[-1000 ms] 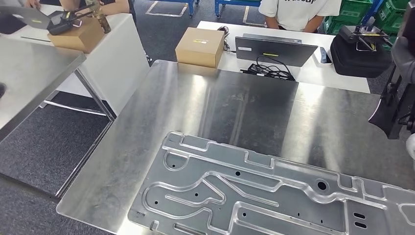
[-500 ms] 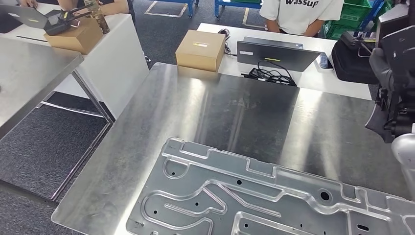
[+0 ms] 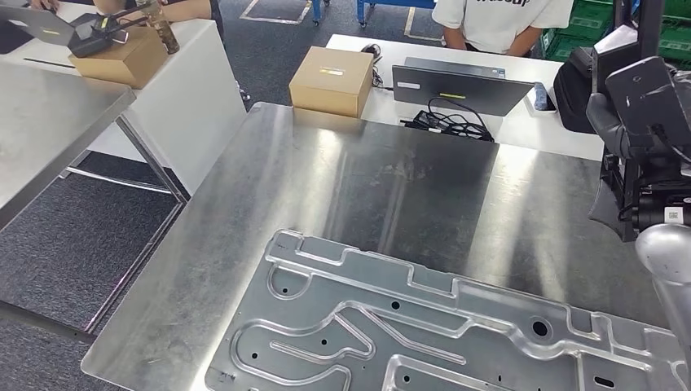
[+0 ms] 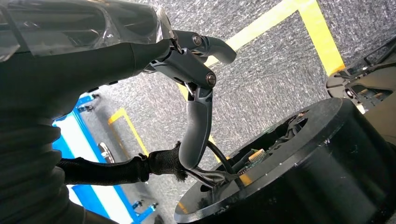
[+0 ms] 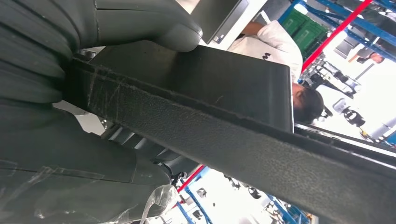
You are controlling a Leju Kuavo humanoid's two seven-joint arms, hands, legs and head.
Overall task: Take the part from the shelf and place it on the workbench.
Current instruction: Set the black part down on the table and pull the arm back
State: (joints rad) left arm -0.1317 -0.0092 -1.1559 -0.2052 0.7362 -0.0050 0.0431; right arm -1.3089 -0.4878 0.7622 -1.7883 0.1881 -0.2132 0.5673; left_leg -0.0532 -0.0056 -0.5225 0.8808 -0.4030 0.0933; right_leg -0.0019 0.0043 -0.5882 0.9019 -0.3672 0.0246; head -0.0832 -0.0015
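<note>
We grip the flat black rectangular part in our right hand above the steel workbench's right edge; placing remains; left hand empty, fingers apart

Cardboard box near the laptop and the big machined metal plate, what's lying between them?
Bare sheet-metal workbench top in the head view, between cardboard box and plate.

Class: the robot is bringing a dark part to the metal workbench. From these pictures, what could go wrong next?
1. The right hand holds the dark part near one end, so it may tilt or slip.
2. The large metal plate covers much of the workbench; the part could land on it.
3. The laptop sits just beyond the far edge.
</note>
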